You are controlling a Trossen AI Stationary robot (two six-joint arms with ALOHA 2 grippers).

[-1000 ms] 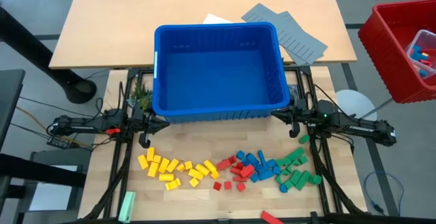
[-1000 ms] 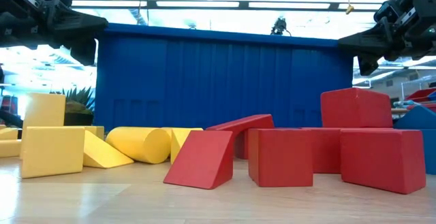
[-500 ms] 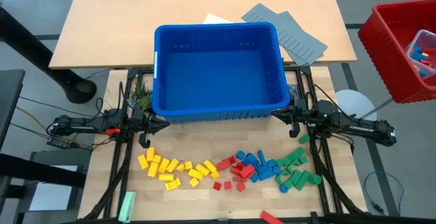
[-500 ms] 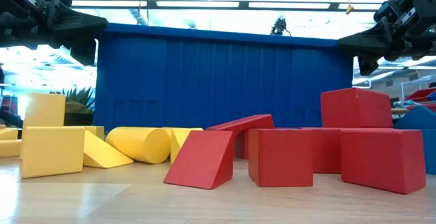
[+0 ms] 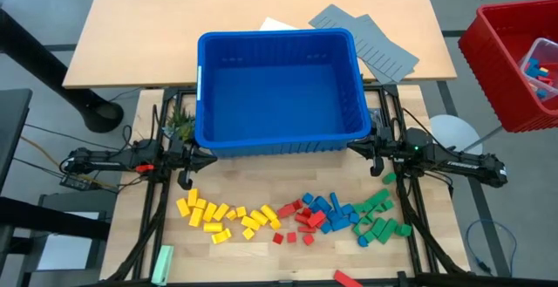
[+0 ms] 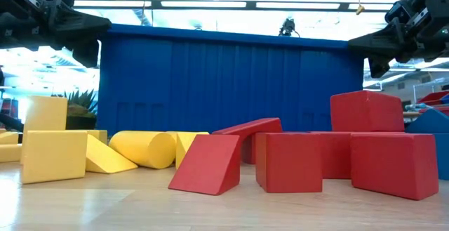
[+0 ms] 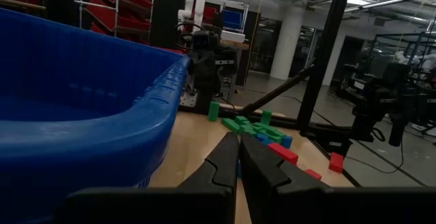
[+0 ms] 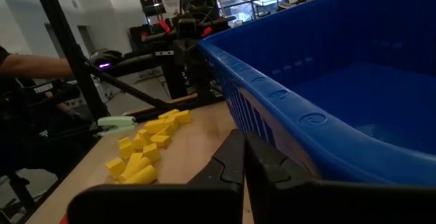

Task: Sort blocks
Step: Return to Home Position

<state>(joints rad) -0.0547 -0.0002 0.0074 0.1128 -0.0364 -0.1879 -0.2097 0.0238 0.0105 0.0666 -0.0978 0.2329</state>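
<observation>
Nothing has moved in the last second: the blocks (image 5: 307, 220) lie nearest on the table, grouped as yellow, red, blue and green. My left gripper (image 5: 207, 156) and right gripper (image 5: 353, 148) hang with fingers together, holding nothing, at the near corners of the blue bin (image 5: 279, 139), which looks empty. I judge the sorting done and my arms already home.
</observation>
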